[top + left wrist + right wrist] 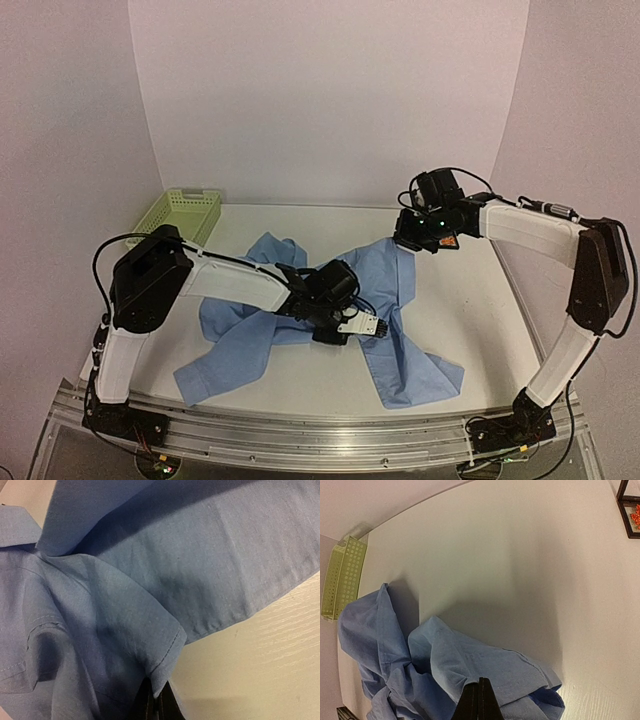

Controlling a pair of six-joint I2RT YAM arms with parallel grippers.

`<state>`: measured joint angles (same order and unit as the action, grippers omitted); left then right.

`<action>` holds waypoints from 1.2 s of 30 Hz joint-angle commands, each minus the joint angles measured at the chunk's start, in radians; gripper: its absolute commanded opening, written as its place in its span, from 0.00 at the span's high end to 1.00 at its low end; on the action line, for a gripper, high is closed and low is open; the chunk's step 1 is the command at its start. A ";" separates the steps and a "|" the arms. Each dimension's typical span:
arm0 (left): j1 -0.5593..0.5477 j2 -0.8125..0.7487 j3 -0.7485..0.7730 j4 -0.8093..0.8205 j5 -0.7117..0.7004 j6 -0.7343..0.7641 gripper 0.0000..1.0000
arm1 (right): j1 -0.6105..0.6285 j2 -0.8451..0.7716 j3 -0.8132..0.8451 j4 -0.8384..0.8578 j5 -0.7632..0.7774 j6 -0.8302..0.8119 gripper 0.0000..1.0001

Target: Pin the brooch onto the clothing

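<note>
Left end effector (pixel 156 696) pinching shirt (pixel 150 580) hem | right end effector (pixel 480 686) closed on shirt fold | risk: shallow pinch slips under pull, cloth drops

Left hand (pixel 372 326) clamped low, right hand (pixel 412 232) clamped, raised

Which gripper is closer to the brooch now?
Right. The right gripper pinches the shirt at its far right edge, the brooch lying beyond it; the left gripper pinches the shirt's middle, farther off.
</note>
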<state>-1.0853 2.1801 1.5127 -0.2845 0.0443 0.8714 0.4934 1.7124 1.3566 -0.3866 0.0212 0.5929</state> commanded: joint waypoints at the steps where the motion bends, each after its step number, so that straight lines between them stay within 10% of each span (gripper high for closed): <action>1: 0.021 -0.087 0.020 0.079 -0.031 -0.001 1.00 | -0.007 -0.055 0.036 0.011 0.033 -0.021 1.00; 14: 0.257 -0.366 0.697 -0.315 0.234 -0.400 1.00 | -0.065 -0.130 0.579 -0.100 0.124 -0.104 1.00; 24: 0.272 -0.646 0.731 -0.194 0.145 -0.436 1.00 | -0.065 -0.138 1.048 -0.052 -0.174 -0.120 1.00; 36: 0.272 -0.847 0.602 -0.295 0.226 -0.544 1.00 | -0.065 -0.348 0.859 0.132 -0.237 0.073 1.00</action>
<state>-0.8185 1.3827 2.1160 -0.5382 0.2431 0.3827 0.4328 1.4097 2.2477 -0.3434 -0.2044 0.5859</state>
